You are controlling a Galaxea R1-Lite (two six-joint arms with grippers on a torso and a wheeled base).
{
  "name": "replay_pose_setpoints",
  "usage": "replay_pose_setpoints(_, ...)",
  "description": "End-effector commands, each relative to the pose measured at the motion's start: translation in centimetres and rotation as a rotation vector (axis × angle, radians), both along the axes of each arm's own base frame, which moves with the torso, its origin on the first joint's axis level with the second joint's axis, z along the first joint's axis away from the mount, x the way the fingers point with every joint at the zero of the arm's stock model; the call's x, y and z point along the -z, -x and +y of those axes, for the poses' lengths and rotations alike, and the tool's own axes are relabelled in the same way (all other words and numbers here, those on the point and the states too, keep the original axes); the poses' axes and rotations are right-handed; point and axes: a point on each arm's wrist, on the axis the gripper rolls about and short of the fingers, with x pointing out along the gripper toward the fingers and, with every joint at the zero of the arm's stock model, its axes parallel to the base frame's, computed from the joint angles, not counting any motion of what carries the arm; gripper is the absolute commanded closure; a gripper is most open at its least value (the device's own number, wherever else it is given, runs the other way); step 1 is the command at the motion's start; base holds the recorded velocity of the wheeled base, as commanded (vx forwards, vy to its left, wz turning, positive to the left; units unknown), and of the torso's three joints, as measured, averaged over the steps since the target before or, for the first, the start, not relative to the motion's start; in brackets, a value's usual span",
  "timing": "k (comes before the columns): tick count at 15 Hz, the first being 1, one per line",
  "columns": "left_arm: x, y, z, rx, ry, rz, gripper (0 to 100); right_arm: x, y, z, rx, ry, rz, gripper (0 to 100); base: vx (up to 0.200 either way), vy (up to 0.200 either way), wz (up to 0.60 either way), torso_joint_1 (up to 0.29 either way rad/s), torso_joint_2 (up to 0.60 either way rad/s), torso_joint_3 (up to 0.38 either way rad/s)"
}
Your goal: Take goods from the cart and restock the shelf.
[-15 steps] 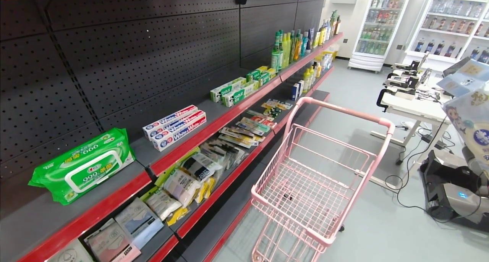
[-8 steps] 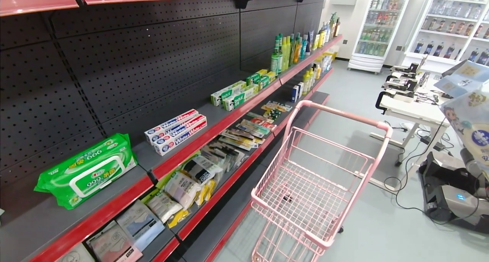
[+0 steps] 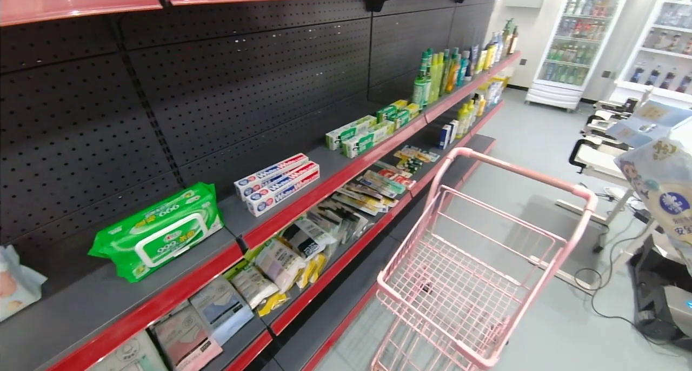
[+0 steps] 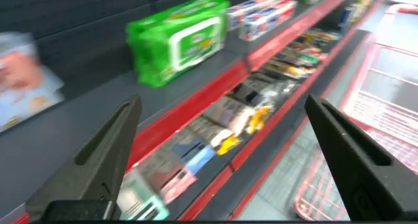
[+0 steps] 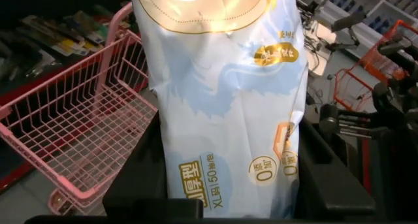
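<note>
Carrying step: pale pack (image 5: 222,80) is clamped in right tool (image 5: 228,178); left tool (image 4: 222,101) is spread wide, empty. Placement by the shelf (image 3: 86,300) front edge is judged next.

Pink cart (image 3: 519,169) beside stocked shelf (image 3: 81,306)

Cart (image 3: 524,171): pink-coated metal wire, smooth, faint sheen.
Shelf (image 3: 81,306) deck: matt dark grey sheet metal, with a glossy red front strip. Perforated matt black back panel (image 3: 243,90) at 12 o'clock.
Green wipes pack (image 3: 159,230) at 9 o'clock: glossy plastic film, creased.
Toothpaste boxes (image 3: 278,183): glossy printed card.
Soft pack (image 5: 222,106): shiny crinkled plastic film, white and blue.
Jaws of left gripper (image 4: 222,103): matt black plastic.
Floor (image 3: 540,144): smooth pale grey, low sheen.
</note>
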Motion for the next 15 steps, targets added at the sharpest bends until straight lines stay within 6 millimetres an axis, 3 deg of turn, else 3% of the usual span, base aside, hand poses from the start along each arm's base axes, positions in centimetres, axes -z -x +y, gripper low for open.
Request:
replay_pose_setpoints(1,-0.01,-0.01,0.00,0.000,-0.002,0.000,0,0.11,-0.08,0.00,-0.001,0.000,0.006,100,0.000,0.000,0.60,0.017,0.01,0.007)
replay_pose_setpoints(15,-0.01,-0.01,0.00,0.000,-0.002,0.000,0,0.14,-0.19,0.10,-0.041,0.019,0.016,100,0.000,0.000,0.60,0.001,0.00,0.002)
